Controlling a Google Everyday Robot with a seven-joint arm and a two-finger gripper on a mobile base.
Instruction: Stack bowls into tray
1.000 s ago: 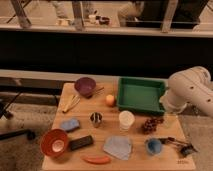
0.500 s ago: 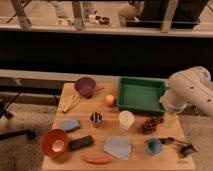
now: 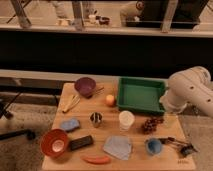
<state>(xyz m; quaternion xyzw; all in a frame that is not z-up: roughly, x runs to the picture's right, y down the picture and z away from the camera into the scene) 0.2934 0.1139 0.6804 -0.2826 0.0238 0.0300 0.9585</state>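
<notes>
Beyond the wooden tabletop [image 3: 82,114] a dark wall rises to a railing and a second counter. Nothing has shifted over the last second: arm, bowls and tray sit exactly as they did, so the stacking has not begun. The green tray [image 3: 141,98] lies at the far right corner of the tabletop, bare inside. The purple bowl [image 3: 85,86] stands near the far edge, left of the middle. The orange-red bowl [image 3: 55,143] sits at the near left corner, and the small blue bowl [image 3: 153,146] rests by the near edge toward the right, beside a pale cloth [image 3: 118,147]. A white cup [image 3: 126,120] and a bunch of grapes [image 3: 151,124] stand between the blue bowl and the tray. The claw [image 3: 174,144] hangs high above the table, at the near right corner of the tray, jaws spread wide and holding nothing. From there the blue bowl looks the likeliest first pick, though the wide orange-red one would make the better base for a stack
</notes>
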